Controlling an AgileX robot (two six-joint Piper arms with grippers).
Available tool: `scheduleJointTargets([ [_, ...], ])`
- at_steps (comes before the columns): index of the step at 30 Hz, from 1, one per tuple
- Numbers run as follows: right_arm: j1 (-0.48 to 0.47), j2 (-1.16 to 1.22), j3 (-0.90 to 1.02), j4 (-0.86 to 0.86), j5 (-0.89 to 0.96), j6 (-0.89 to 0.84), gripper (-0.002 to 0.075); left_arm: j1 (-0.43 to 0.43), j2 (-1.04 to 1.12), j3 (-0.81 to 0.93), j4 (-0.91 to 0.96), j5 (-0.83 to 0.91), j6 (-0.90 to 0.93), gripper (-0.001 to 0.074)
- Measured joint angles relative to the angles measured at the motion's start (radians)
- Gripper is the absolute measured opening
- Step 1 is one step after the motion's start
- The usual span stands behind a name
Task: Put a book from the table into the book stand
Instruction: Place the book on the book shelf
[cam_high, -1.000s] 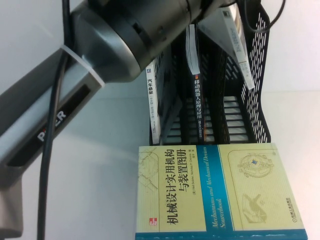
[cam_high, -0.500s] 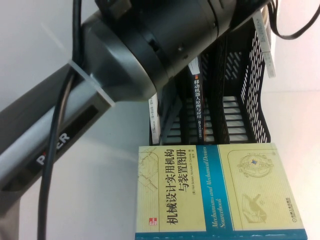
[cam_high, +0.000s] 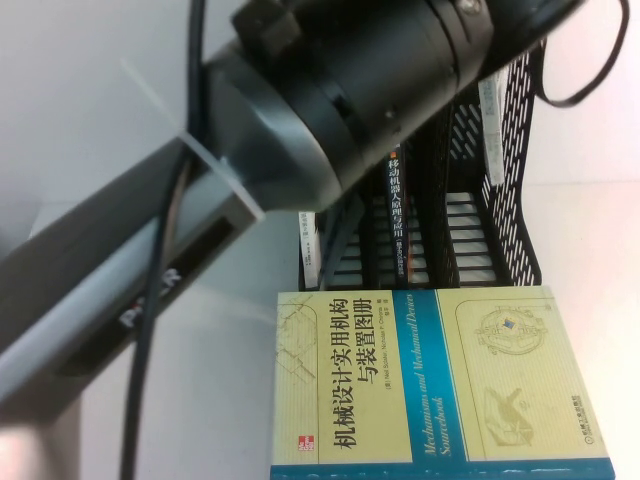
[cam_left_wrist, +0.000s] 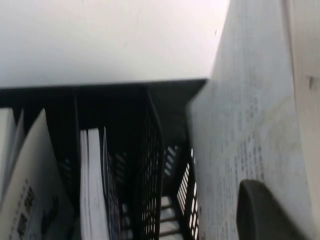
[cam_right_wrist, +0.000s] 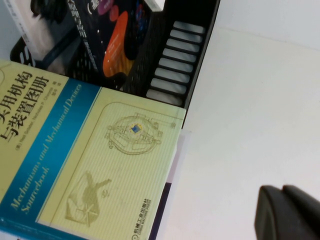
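Observation:
My left arm (cam_high: 330, 110) reaches over the black mesh book stand (cam_high: 510, 230); its gripper is out of the high view. In the left wrist view the left gripper (cam_left_wrist: 287, 212) is shut on a grey-white book (cam_left_wrist: 250, 115), with one dark finger (cam_left_wrist: 265, 210) pressed on the cover, above the stand's right slot (cam_left_wrist: 172, 200). A strip of that book (cam_high: 487, 120) shows at the right slot. A yellow and blue book (cam_high: 440, 380) lies flat on the table in front of the stand. My right gripper (cam_right_wrist: 290, 212) is shut and empty over the bare table, right of the yellow book (cam_right_wrist: 100, 150).
The stand holds a white-spined book (cam_high: 310, 245) in its left slot and a dark book (cam_high: 397, 200) in the middle slot. The left arm's cable (cam_high: 150, 300) hangs down at the left. The white table (cam_high: 590, 230) spreads on both sides of the stand.
My left arm has swung further right and forward over the stand. The held book has gone from tilted above the right slot to mostly hidden behind the arm.

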Motion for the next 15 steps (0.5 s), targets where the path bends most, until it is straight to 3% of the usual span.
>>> scheduleJointTargets([
  [15, 0.000, 0.000, 0.000, -0.018, 0.000, 0.000, -0.0003, 0.006, 0.124, 0.000, -0.002, 0.014, 0.002, 0.0097],
])
